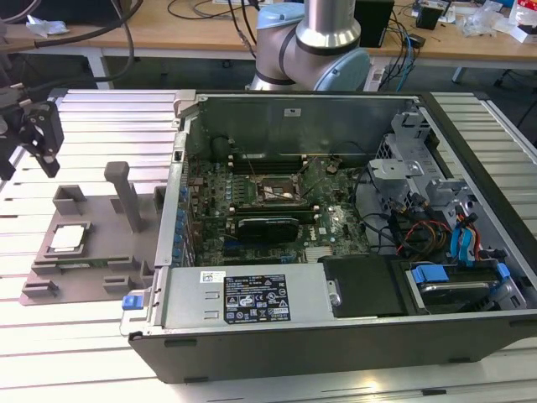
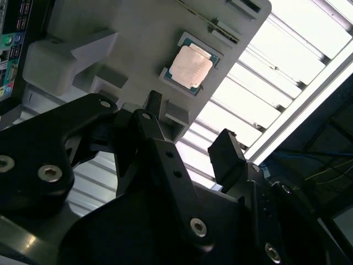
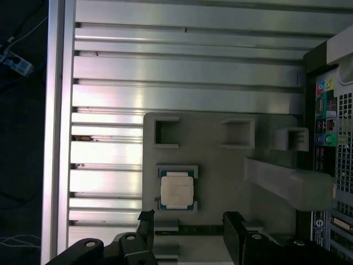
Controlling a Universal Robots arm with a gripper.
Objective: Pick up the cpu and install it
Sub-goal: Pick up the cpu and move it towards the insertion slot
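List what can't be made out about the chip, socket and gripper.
- Silvery-white square cpu: underside, hidden against the grey plastic tray, both wrist views.
- Black-framed motherboard socket: whether empty, too small, exterior view.
- Open black gripper: body cut off by the picture's edge, first wrist view.

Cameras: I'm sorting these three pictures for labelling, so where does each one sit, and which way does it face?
Exterior view: off the arm, looking down slantwise at the tray, cpu and open computer case; the arm and gripper show.
First wrist view: on the arm, facing straight down onto the cpu in the tray; the open gripper shows.
Second wrist view: on the arm, facing the cpu at a slant past the gripper.
Shared: both wrist views see the cpu beyond the open gripper.
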